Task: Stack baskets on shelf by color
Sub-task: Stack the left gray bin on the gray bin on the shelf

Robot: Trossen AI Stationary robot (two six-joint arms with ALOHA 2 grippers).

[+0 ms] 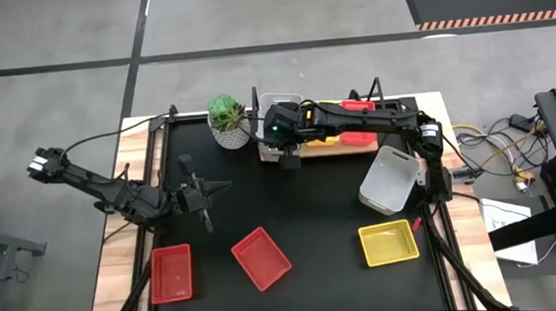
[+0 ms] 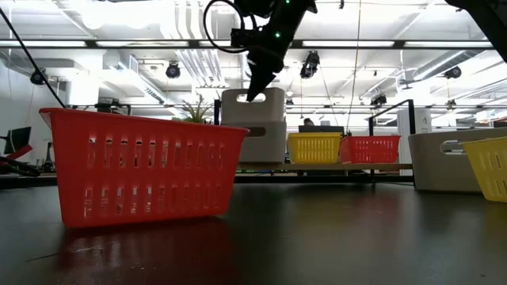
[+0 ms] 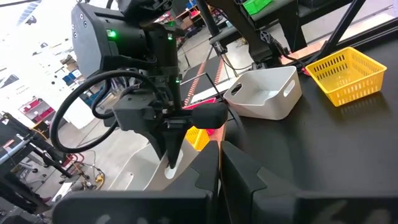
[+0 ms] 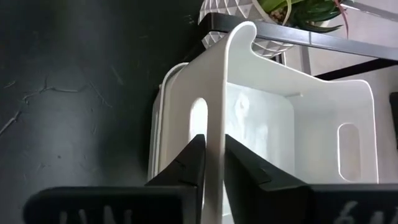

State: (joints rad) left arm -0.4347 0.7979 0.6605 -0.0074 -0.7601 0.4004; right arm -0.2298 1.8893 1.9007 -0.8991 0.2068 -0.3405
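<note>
Overhead, right gripper pinches white basket wall at shelf; left gripper shut.

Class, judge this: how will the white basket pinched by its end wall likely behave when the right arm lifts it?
The white basket looks like thin, rigid plastic, so probably light and stiff. The right pincer pinches one wall only, so it may swing or tilt. Its smooth wall might slip.

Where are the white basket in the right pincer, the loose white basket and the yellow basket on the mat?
held white basket (image 4: 292, 118), right wrist view, inside wall
loose white basket (image 1: 389, 179), high view, floor
yellow basket (image 1: 388, 243), high view, floor
</note>
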